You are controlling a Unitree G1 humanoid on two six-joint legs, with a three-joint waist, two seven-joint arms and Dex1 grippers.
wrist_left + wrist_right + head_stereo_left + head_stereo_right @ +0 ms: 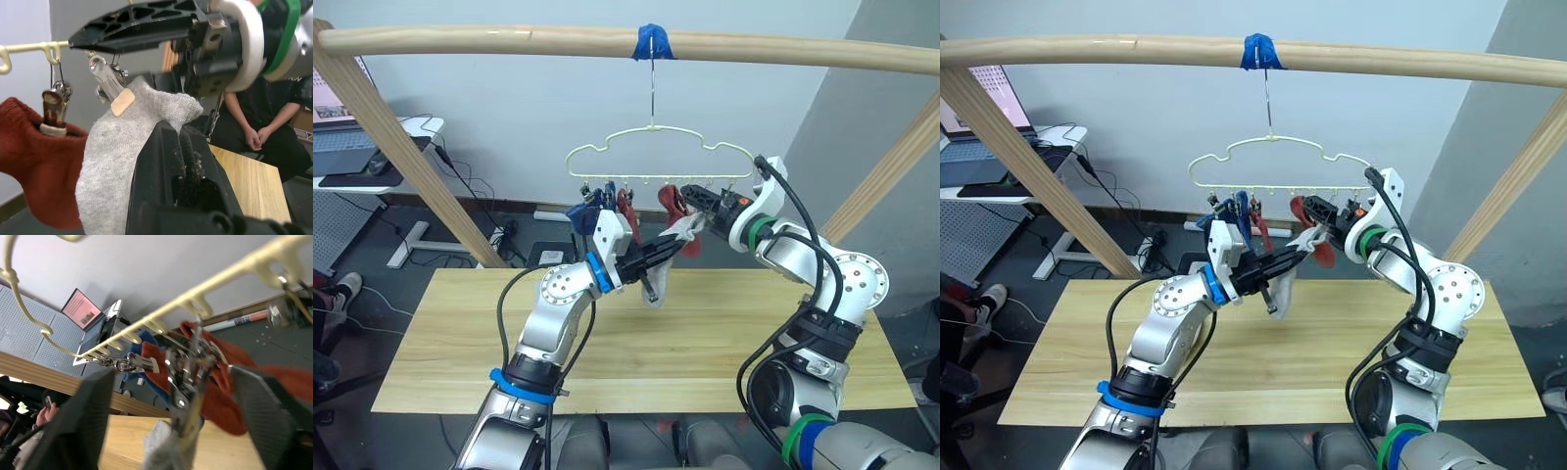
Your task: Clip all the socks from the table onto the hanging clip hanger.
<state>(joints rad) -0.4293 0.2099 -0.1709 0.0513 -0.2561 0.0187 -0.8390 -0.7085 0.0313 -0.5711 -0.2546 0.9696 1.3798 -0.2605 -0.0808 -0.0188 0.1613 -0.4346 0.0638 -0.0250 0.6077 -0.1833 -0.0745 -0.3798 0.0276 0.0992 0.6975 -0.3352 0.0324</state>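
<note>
Left wrist view puts the grey sock (pixel 128 161) right at my left end effector (pixel 168 147), clenched on its cloth, the sock's top edge lifted to the clip (pixel 108 83) at about 11 o'clock from my fingers. The clip's tan pad lies against the sock's upper edge; whether it has bitten, I cannot tell. The sock's long axis hangs nearly straight down, toward 6 o'clock, under the hanger (pixel 658 149).

My right end effector (pixel 182 396) stands released, its two fingers spread either side of that same clip, so the right arm is nearer the clip and the left nearer the sock. I judge the coming move turns on this: the left must open and let go of the sock, now that the right has let go of the clip.

A red sock (pixel 36 161) hangs clipped just beside, at 9 o'clock of the grey one; blue socks (pixel 589 208) hang further along. I see no sock on the worktop (pixel 705 343).
</note>
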